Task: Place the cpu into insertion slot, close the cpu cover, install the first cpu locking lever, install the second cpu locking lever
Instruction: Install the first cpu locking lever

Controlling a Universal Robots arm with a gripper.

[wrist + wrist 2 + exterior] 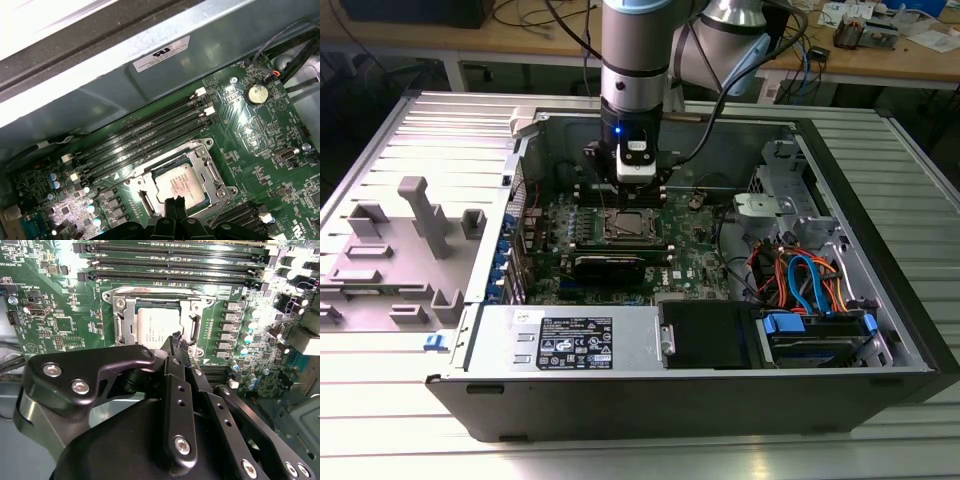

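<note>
Gripper (pixel 632 190) is hanging straight down from the arm inside the open computer case (pixel 880 250), right over the socket area of the green motherboard (pixel 695 250). In both wrist views the two black fingertips look pressed together with nothing pinched between them (pixel 177 341) (pixel 175 201).

The cpu (pixel 155 322) is sitting flat in its socket, silvery-tan top facing up, and it lies directly under and just past the fingertips. The tips overlap its near edge in both wrist views (pixel 179 181), but I honestly can't tell whether they touch it or hover just above. From the exterior view the cpu (pixel 623 226) is right below the gripper.

The cpu cover (pixel 119 320) looks like it's lying down flat around the chip, with the chip showing through its square window; same story in the first wrist view (pixel 212 172).

The black memory slots (pixel 145 135) run just beside the socket, on the far side from the gripper. A coin battery (pixel 257 93) sits further off on the board. The long black card (pixel 610 266) lies on the socket's other side, nearer the camera in the exterior view. The whole case rests on a ribbed metal desk (pixel 640 455).
</note>
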